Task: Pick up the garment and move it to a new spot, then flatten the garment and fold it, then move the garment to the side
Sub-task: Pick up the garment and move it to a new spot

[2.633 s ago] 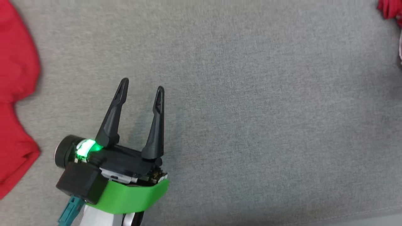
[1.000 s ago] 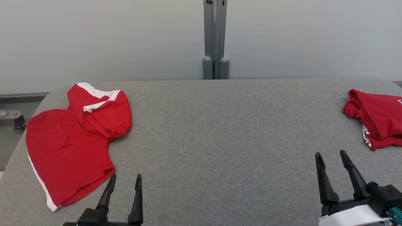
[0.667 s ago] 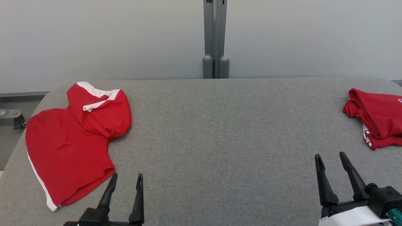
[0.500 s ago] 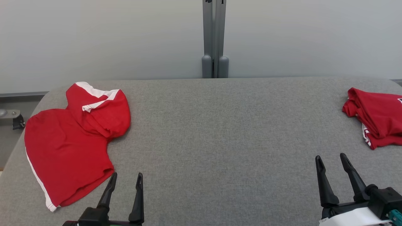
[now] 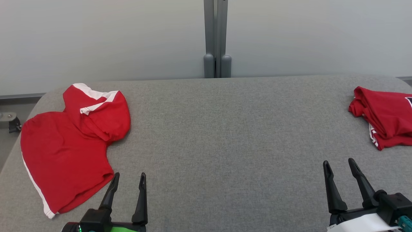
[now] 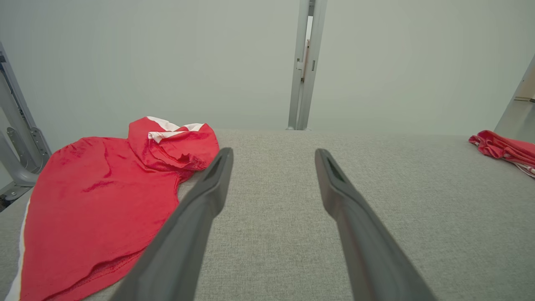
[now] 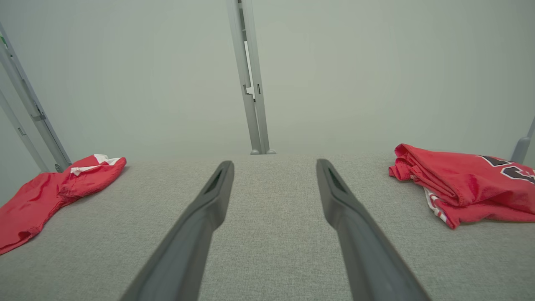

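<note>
Grey soft table [image 5: 225,135] holds a bunched red jersey [image 5: 386,119] at the far right, beyond the right gripper [image 5: 338,161]. Both it and the left gripper [image 5: 129,175] are spread wide and empty. Jersey looks light and floppy; pinch a loose edge.

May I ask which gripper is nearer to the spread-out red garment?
Left. The left gripper is just beside the spread-out red garment; the right gripper is across the table, by the other red garment.

Place: looked like a robot test lab.
Evidence: grey fabric-covered worktop [image 5: 225,135], plain pale wall [image 5: 96,38], bare grey metal post [image 5: 217,38] behind it.
</note>
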